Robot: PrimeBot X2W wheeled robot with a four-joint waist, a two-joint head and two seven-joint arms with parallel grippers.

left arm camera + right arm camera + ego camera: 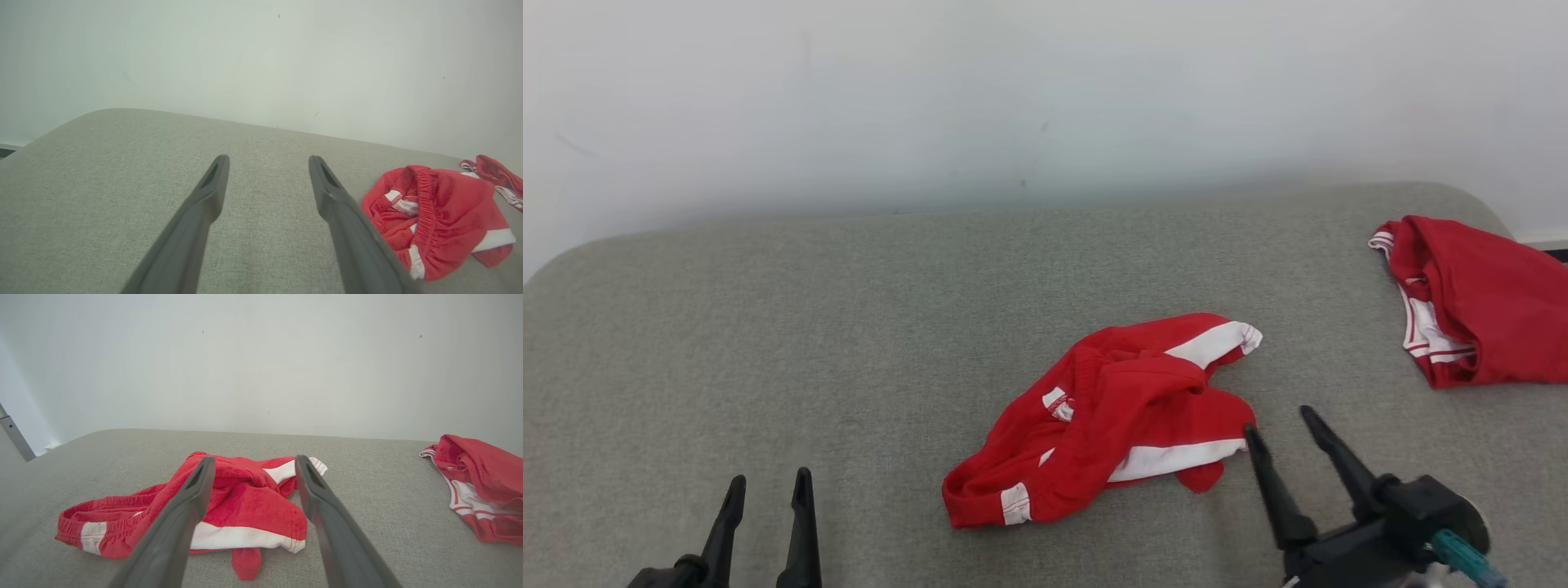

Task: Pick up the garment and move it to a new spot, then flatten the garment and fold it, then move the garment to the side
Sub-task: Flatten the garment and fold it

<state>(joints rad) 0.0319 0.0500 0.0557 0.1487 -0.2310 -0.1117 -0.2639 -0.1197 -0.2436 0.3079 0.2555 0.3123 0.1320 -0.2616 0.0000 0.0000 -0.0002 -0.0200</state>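
A crumpled red garment [1111, 416] with white stripes lies bunched near the middle of the grey padded surface [849, 327]. It also appears at the right in the left wrist view [437, 216] and straight ahead in the right wrist view [241, 506]. My right gripper [1278, 420] is open just right of the garment's lower right edge, its fingers pointing at the cloth and holding nothing. My left gripper [770, 483] stands open at the lower left, well apart from the garment, over bare surface [267, 159].
A second red garment [1478, 302] with white trim lies at the far right edge of the surface, also seen in the right wrist view [478, 486]. A pale wall [1045, 98] rises behind the surface. The surface's left half is bare fabric.
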